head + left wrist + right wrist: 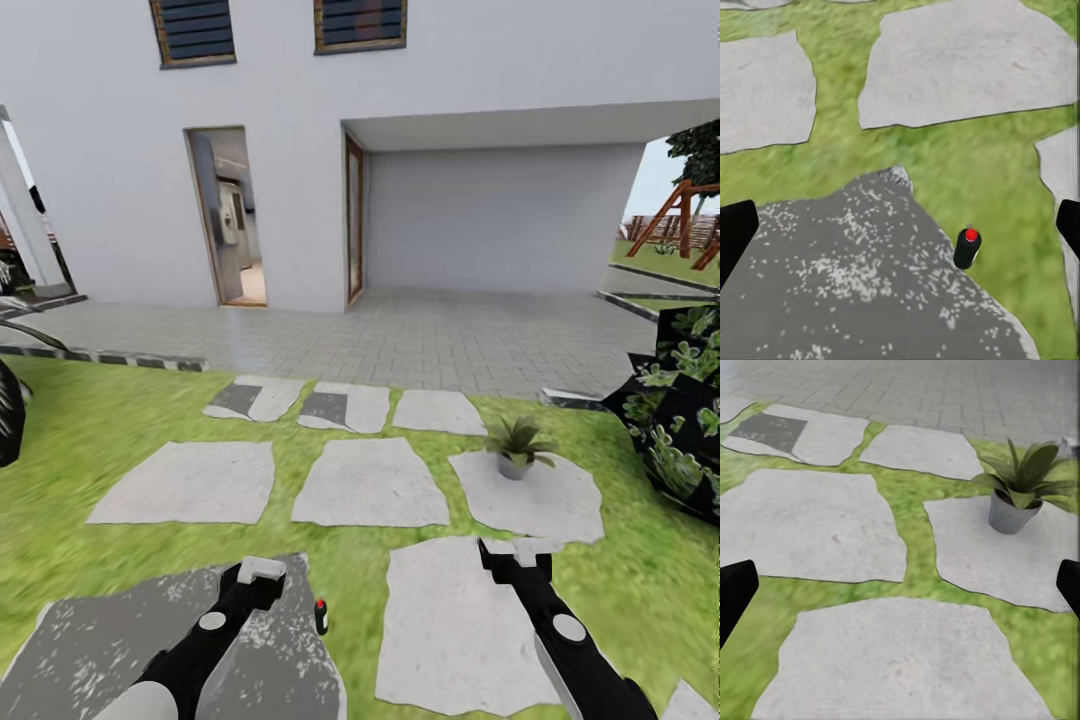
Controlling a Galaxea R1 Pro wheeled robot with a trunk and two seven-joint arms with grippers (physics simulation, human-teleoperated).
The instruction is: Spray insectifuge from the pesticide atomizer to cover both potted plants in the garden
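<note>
My left claw [262, 572] hangs open over a dark stone [110, 630]; the atomizer [321, 616] stands upright at that stone's edge, just beside it. My right claw [519, 552] is open too, the plant [516, 444] on a stone beyond.

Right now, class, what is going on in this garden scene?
A two-armed robot stands on the lawn facing a white house. Nothing is held: both the left end effector and the right end effector are open and empty. The atomizer stands upright at the edge of a dark stepping stone, close beside the left end effector, not yet picked up. One potted plant sits on a pale stone ahead to the right, unsprayed as far as can be seen.
</note>
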